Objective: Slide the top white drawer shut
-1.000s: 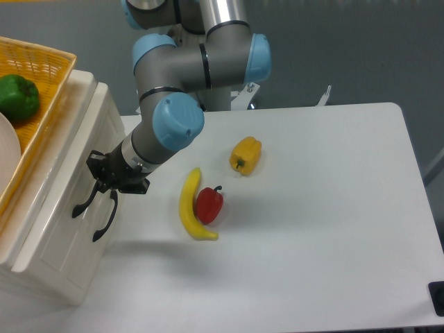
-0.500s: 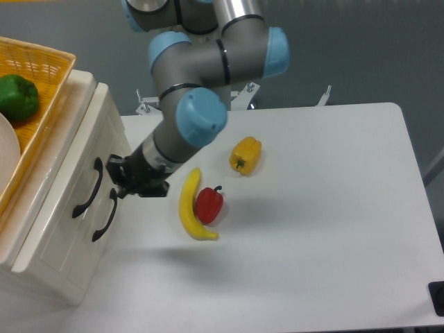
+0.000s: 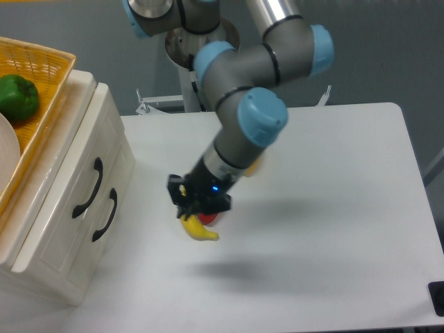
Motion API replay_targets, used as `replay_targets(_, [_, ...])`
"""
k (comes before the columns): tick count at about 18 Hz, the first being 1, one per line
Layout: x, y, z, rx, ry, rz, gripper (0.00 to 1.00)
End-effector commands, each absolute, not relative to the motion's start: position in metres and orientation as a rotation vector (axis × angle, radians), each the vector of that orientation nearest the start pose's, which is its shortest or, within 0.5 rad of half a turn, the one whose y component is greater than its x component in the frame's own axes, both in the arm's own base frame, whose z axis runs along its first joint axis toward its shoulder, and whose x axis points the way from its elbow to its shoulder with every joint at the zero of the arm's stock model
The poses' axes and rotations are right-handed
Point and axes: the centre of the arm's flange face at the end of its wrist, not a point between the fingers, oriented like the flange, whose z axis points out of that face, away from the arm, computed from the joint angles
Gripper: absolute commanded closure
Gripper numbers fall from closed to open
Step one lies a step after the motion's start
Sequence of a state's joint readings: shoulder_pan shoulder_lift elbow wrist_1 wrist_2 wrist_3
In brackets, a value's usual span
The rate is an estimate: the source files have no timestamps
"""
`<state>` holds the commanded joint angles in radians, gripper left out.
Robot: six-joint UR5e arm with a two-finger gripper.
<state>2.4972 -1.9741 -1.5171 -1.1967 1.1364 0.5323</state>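
The small white cabinet [image 3: 62, 208] stands at the left. Its top white drawer [image 3: 69, 173] has a curved black handle [image 3: 87, 187] and its front sits flush with the cabinet face. The lower drawer's handle [image 3: 106, 215] is just right of it. My gripper [image 3: 186, 205] hangs over the table well right of the cabinet, touching neither drawer. Its black fingers look pressed together and hold nothing.
A banana [image 3: 202, 233] and a red pepper [image 3: 209, 220] lie right under my gripper, mostly hidden by it. A yellow pepper [image 3: 259, 165] peeks out behind my arm. A wicker basket [image 3: 41, 76] with a green pepper [image 3: 16, 97] sits on the cabinet.
My gripper has pulled away from the drawer handles, moving right to above the banana. The top drawer's front stayed flush with the cabinet.
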Motion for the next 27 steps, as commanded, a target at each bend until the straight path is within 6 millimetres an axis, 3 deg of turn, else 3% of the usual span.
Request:
replay_targets(2, [-0.426,0.515,0.318,-2.74,-0.553,-0.407,0.56])
replay_targets(4, [-0.444,0.506,0.304,-2.744,-0.519,-0.391,0.4])
replay_targets(5, [-0.454,0.499,0.301,-2.744,-0.513,-0.383,0.16])
replay_targets(6, [-0.467,0.489,0.303,-2.735,-0.516,-0.365,0.0])
replay_targets(10, [-0.498,0.475,0.308,-2.715,-0.529,-0.324,0.0])
replay_targets(13, [-0.522,0.458,0.312,-2.722,-0.431,-0.242,0.0])
replay_targets(18, [-0.555,0.415,0.309,-2.779,-0.006,-0.08,0.0])
replay_targets(22, [-0.568,0.397,0.308,-2.888,0.335,0.052,0.0])
replay_targets(27, [-0.595,0.381,0.322,-2.984,0.505,0.153,0.0])
